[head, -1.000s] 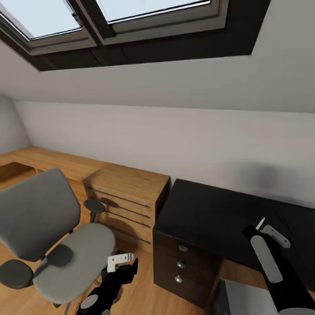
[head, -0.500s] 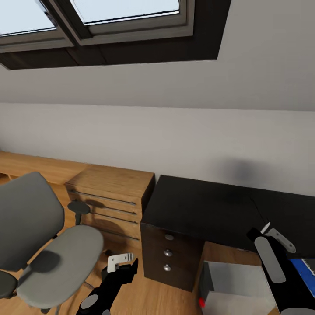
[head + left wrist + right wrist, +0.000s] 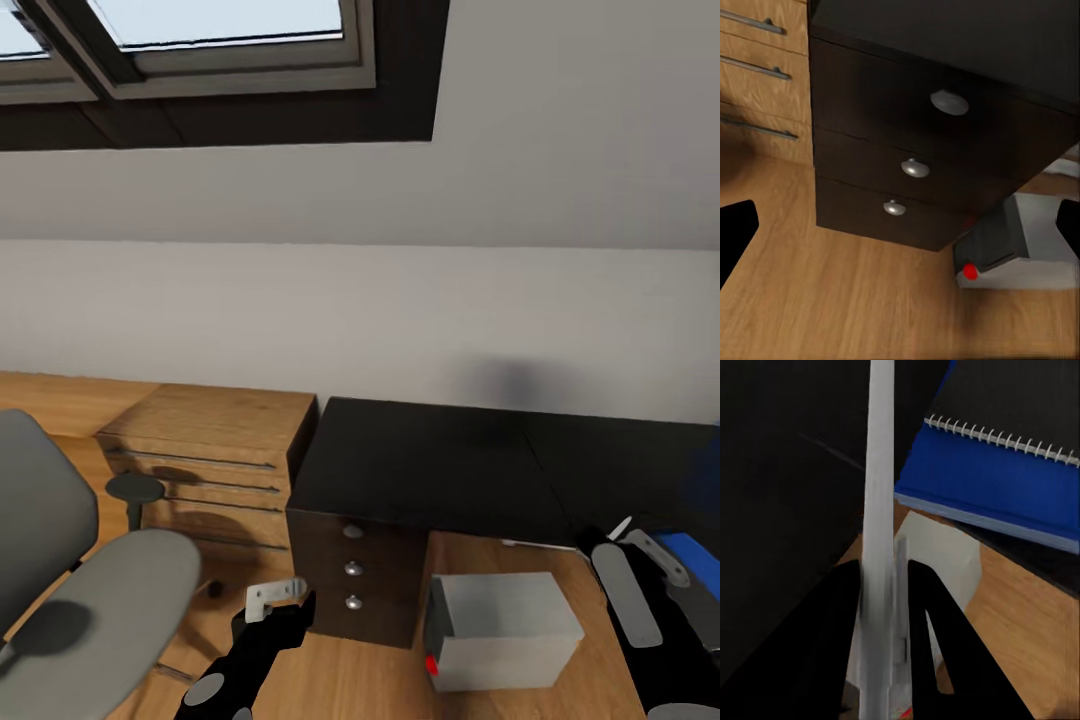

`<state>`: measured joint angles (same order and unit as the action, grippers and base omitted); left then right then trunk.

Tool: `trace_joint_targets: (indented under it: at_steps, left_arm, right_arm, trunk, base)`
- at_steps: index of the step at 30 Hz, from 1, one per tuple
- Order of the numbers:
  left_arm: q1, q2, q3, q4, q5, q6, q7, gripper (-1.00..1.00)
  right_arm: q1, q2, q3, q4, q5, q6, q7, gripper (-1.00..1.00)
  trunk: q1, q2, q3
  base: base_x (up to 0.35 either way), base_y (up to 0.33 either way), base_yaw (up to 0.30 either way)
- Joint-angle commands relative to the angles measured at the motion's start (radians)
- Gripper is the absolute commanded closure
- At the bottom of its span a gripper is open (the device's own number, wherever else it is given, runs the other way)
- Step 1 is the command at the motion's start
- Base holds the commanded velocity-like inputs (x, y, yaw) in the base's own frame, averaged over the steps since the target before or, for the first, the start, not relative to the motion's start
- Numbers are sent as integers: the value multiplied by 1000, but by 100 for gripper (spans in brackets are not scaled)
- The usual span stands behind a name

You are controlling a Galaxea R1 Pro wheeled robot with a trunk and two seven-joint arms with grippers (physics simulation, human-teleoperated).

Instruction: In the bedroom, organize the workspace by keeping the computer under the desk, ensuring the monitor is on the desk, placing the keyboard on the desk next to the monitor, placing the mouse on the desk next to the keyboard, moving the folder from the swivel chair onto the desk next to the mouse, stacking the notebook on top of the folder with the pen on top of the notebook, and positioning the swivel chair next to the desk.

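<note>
Head view
Desk (image 3: 440, 465): glossy black top, centre to 3 o'clock, against the pale wall; three-knob drawer unit (image 3: 352, 585) under its near left corner.
Computer (image 3: 500, 630): grey box with red dot, on the wood floor at 5 o'clock, just right of the drawer unit, under the desk edge.
Chair (image 3: 90, 610): grey seat and back at 8 o'clock, apart from the desk.
Dresser (image 3: 205, 460): light wood, at 9 o'clock, beside the desk.
Folder (image 3: 690, 552): blue corner on the desk at 4 o'clock, by the right arm.
Left gripper (image 3: 275, 597): at 6 o'clock, low over the floor; finger state cannot be told here.
Right gripper (image 3: 640, 545): at 4 o'clock, a pale tip poking out.

Left wrist view
Left gripper: fingers spread wide apart, nothing between them; beyond lie the drawer unit and the computer's red dot.

Right wrist view
Pen (image 3: 879, 532): white stick, clenched between the dark fingers (image 3: 829, 637) of the right gripper.
Notebook (image 3: 1020, 397): dark, spiral-bound, lying on the folder, at 1 o'clock of the pen.
</note>
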<state>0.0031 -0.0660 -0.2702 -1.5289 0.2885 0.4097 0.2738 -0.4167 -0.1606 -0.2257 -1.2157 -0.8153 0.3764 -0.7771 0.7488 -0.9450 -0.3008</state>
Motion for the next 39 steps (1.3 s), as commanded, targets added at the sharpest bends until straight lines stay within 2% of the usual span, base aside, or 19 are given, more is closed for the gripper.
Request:
trace_joint_targets:
  at_steps: [1,7,13,29,39]
  left_arm:
    - [0,0,-1,-2,11,3,8,-100]
    - [0,0,-1,-1,11,4,8,-100]
    - [0,0,-2,-1,11,4,8,-100]
    - [0,-1,-4,-1,11,4,8,-100]
    - [0,-1,-5,4,10,4,8,-100]
  right_arm:
    - [-1,-1,-1,9,-5,4,-3,100]
    - [-2,-7,-32,49,-4,-54,-1,100]
    - [-2,-8,-37,66,-2,-118,3,100]
    - [-2,-7,-28,67,5,-126,8,100]
    - [-2,-8,-31,68,6,-126,9,100]
  trunk:
    - [0,-1,-1]
    - [0,-1,-1]
    - [0,-1,-2]
    - [0,-1,-2]
    - [0,-1,-2]
  base:
    - [-2,0,-268]
    - [0,0,-269]
    - [0,0,-215]
    - [3,0,-15]
    - [258,-2,0]
